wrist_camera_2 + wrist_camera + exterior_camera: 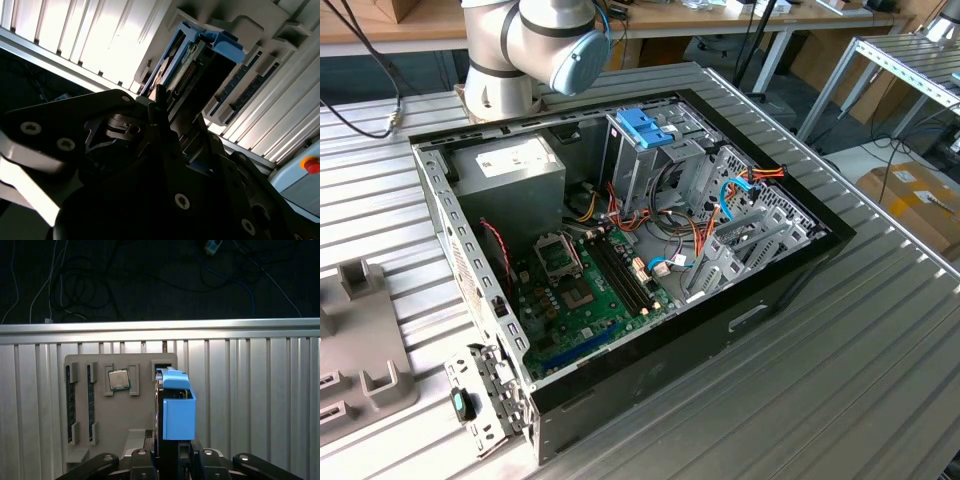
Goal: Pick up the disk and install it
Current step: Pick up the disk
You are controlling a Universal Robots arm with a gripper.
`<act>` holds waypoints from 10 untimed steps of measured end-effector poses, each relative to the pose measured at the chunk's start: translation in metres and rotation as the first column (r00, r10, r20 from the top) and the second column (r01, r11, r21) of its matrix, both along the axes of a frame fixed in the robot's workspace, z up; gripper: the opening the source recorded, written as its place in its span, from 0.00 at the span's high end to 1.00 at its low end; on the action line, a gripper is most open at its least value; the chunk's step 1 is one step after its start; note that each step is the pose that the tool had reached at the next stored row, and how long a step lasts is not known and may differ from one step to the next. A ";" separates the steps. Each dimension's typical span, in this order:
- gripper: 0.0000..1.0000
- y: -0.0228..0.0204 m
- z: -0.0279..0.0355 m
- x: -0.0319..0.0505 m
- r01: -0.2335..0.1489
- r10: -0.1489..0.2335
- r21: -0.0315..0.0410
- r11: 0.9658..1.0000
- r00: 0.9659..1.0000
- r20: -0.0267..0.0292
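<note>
The disk [177, 412] stands on edge, its blue plastic rail toward the camera, over a slot in a grey holder plate [120, 415] on the ribbed metal table. In the second wrist view the disk [187, 62] shows its connector edge and blue rail against the same plate. My gripper [175, 457] straddles the disk's near end, with a dark finger tight on each side, shut on it. Its black body [165, 107] also shows in the second wrist view.
The open computer case [760, 300] lies on the table with a metal drive cage and its blue latch [645, 128], a grey power-supply box [510, 165] and a green motherboard [580, 290]. The holder plate [360, 330] sits at the exterior view's left and carries a processor chip [119, 379] and memory sticks [70, 400].
</note>
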State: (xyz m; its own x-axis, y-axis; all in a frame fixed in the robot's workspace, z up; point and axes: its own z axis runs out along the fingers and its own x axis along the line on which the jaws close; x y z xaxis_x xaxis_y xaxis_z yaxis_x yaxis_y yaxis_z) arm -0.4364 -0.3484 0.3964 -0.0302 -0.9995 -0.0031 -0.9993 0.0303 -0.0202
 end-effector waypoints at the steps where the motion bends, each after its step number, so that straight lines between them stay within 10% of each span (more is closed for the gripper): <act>1: 0.65 0.0000 0.0000 0.0000 0.000 0.000 0.000 1.000 1.000 0.000; 10: 0.65 0.0000 0.0015 0.0000 0.000 0.000 0.000 1.000 1.000 0.000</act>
